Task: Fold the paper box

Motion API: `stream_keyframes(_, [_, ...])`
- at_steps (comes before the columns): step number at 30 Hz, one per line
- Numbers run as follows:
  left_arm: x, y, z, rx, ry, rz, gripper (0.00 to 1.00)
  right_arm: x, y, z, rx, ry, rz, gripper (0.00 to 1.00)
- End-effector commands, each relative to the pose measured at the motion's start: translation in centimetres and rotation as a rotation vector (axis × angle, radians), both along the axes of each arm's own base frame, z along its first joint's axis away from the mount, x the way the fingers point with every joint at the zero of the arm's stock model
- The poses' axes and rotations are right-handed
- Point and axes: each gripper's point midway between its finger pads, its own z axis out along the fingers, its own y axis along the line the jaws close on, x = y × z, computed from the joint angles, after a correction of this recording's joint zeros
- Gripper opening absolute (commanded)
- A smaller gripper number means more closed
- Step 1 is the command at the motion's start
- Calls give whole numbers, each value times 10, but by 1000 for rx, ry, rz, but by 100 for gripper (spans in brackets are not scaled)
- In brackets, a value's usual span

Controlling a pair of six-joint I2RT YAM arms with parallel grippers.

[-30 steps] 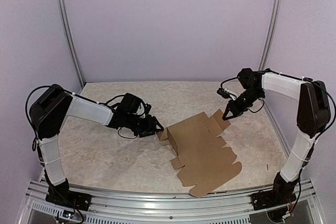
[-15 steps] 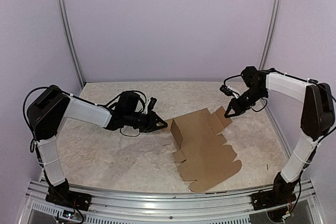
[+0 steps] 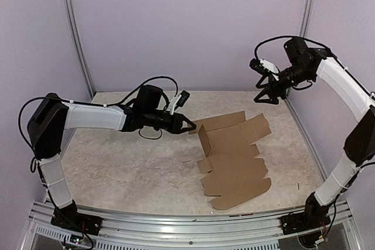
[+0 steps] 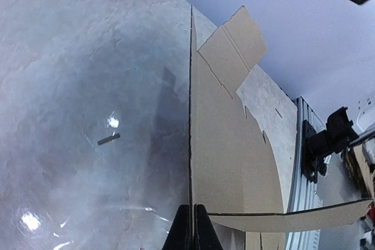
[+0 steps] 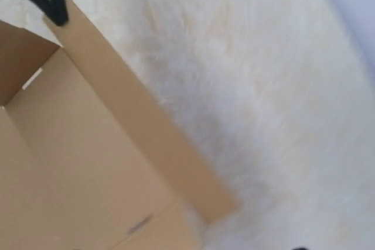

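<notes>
The paper box (image 3: 234,165) is a brown die-cut sheet lying mostly flat on the table's right half, with one side flap standing upright at its left edge. My left gripper (image 3: 190,127) is shut on the left end of the long back flap. In the left wrist view the cardboard edge (image 4: 190,115) runs straight into the closed fingertips (image 4: 185,226). My right gripper (image 3: 267,98) hangs open high above the back right corner, well clear of the box and holding nothing. The right wrist view looks down on a long box flap (image 5: 146,121); its own fingers are out of frame.
A small dark scrap (image 4: 109,139) lies on the marbled table left of the box. Another speck (image 3: 297,186) sits near the right arm's base. An aluminium rail (image 3: 176,226) runs along the near edge. Purple walls close in the back and both sides.
My left gripper closed on the left end of the box's back flap and drew it up and toward the back. My right gripper let go of the right flap, opened and rose away.
</notes>
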Motion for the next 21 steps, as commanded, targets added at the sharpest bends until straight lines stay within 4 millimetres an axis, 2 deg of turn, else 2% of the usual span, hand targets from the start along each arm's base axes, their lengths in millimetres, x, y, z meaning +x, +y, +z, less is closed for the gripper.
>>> stream_keyframes(1, [-22, -14, 33, 83, -290, -192, 0, -20, 13, 10, -78, -187, 284, 77])
stream_keyframes(7, [-31, -22, 56, 129, -474, -222, 2, -16, 36, -6, -136, -186, 405, 77])
stream_keyframes(14, [-35, -21, 70, 175, -588, -196, 3, -37, 59, -23, -116, -66, 515, 72])
stream_keyframes(18, [-36, -22, 78, 180, -636, -185, 3, -40, 67, -36, -123, -13, 520, 62])
stream_keyframes(21, [-35, -22, 80, 189, -659, -173, 3, -38, 70, -42, -119, 18, 513, 50])
